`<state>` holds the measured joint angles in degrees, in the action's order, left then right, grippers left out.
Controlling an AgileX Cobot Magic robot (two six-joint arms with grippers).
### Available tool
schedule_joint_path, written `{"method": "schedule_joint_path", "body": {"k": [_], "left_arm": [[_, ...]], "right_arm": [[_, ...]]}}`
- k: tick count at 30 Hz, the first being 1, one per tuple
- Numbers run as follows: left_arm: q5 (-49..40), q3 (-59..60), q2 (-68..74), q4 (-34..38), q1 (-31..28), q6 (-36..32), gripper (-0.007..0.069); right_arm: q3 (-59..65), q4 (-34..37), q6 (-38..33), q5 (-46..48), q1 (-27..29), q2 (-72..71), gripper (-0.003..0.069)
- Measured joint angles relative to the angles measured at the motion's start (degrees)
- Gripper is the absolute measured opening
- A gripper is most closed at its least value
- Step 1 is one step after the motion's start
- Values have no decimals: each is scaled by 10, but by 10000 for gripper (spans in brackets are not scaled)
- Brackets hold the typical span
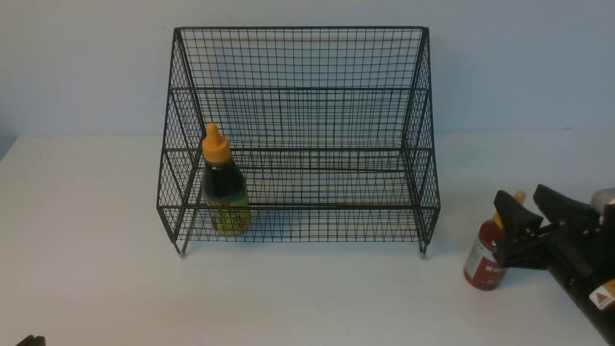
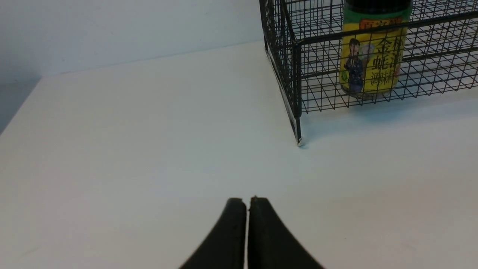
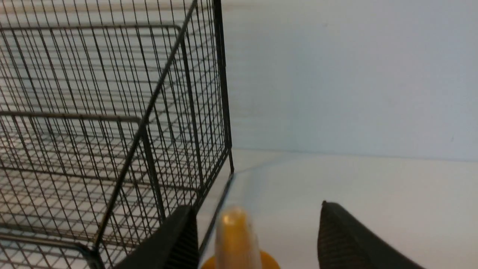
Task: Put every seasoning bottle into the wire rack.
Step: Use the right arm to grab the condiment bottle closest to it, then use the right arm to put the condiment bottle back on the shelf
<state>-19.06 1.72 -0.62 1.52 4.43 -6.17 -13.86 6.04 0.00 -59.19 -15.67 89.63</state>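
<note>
White tabletop (image 1: 96, 288) carries the wire rack (image 1: 298, 89) mid-frame, dark bottle (image 1: 224, 192) upright in its lower tier, left end. Lower right, my right claw (image 1: 521, 192) gapes around the red bottle (image 1: 483, 259); my left claw (image 2: 246, 200) is pinched closed

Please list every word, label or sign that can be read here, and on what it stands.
"金", "蚝", "调味料": on the yellow label of the dark bottle in the wire rack; its other characters are unclear.
Label of the red bottle: too blurred to read.
Yellow sticker on the right arm: a warning triangle, words too small.
</note>
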Motion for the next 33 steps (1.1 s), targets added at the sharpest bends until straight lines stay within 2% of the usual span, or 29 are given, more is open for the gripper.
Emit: {"method": "schedule_joint_path", "body": {"k": [2, 7, 13, 17, 19, 20, 24, 28, 33], "left_arm": [[0, 0, 0, 0, 0, 0, -5], [0, 0, 0, 0, 0, 0, -5], [0, 0, 0, 0, 0, 0, -5], [0, 0, 0, 0, 0, 0, -5], [0, 0, 0, 0, 0, 0, -5], [0, 0, 0, 0, 0, 0, -5], [0, 0, 0, 0, 0, 0, -5], [0, 0, 0, 0, 0, 0, -5], [0, 0, 0, 0, 0, 0, -5]], "right_arm": [[-1, -2, 0, -11, 0, 10, 265], [0, 2, 0, -5, 0, -5, 272], [-7, 17, 0, 31, 0, -102, 272], [-82, -33, 8, 177, 0, -191, 272], [-143, -66, 19, 280, 0, -221, 272], [-175, -79, 29, 338, 0, -233, 272], [-302, -129, 83, 469, -4, -237, 272], [-394, -198, 130, 502, -29, -209, 272], [-474, -275, 180, 499, -71, -149, 272]]}}
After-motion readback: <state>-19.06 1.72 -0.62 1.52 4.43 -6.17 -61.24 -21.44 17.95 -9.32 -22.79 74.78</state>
